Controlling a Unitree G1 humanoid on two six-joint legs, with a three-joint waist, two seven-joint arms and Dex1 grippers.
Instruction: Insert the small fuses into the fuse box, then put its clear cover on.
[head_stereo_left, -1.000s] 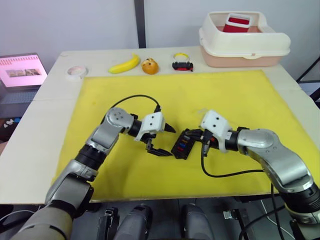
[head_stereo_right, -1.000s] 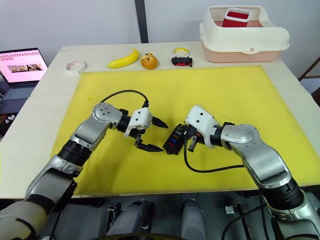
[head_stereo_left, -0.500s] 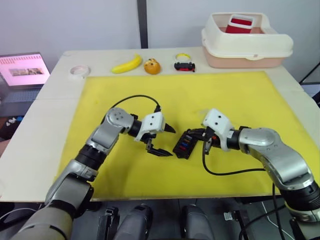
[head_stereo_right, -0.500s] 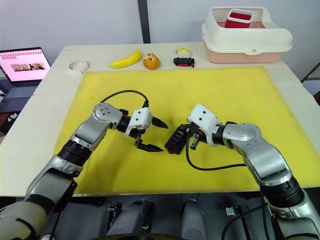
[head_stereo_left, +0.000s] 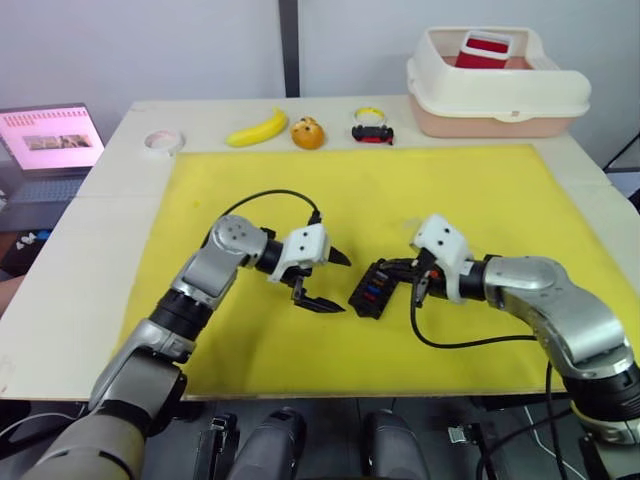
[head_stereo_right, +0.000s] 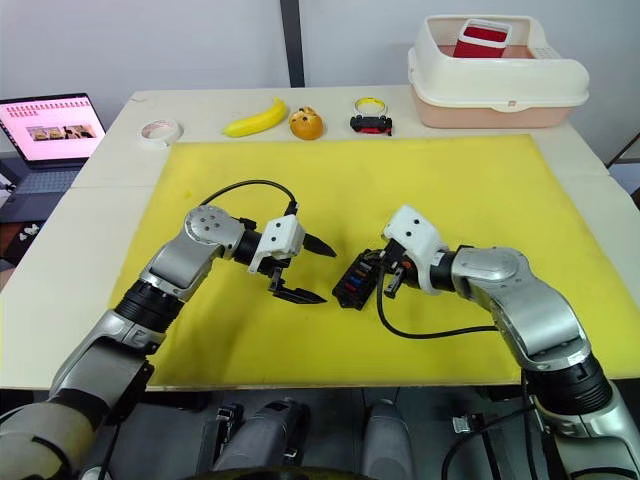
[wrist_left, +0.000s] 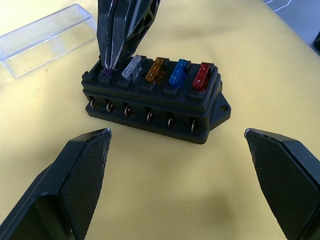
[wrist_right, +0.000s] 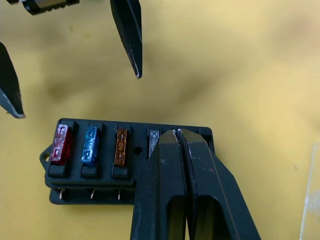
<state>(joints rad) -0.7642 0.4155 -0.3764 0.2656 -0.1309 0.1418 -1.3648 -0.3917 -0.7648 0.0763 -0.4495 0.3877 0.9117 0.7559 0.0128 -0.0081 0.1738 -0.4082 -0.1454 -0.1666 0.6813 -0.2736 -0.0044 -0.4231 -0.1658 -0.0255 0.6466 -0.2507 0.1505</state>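
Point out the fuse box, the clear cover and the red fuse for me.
fuse box (wrist_left: 155, 107): left wrist view, on its black side wall.
clear cover (wrist_left: 47, 40): left wrist view, on its transparent top face.
red fuse (wrist_left: 202, 75): left wrist view, on its plastic head.

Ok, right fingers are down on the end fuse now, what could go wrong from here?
1. The right gripper is shut on the purple fuse at the very end of the fuse box; pressing there could tip or slide the box on the yellow mat, since nothing holds it.
2. The left gripper hangs open beside the box, not bracing it.
3. The clear cover lies close behind; a skidding box could knock it.
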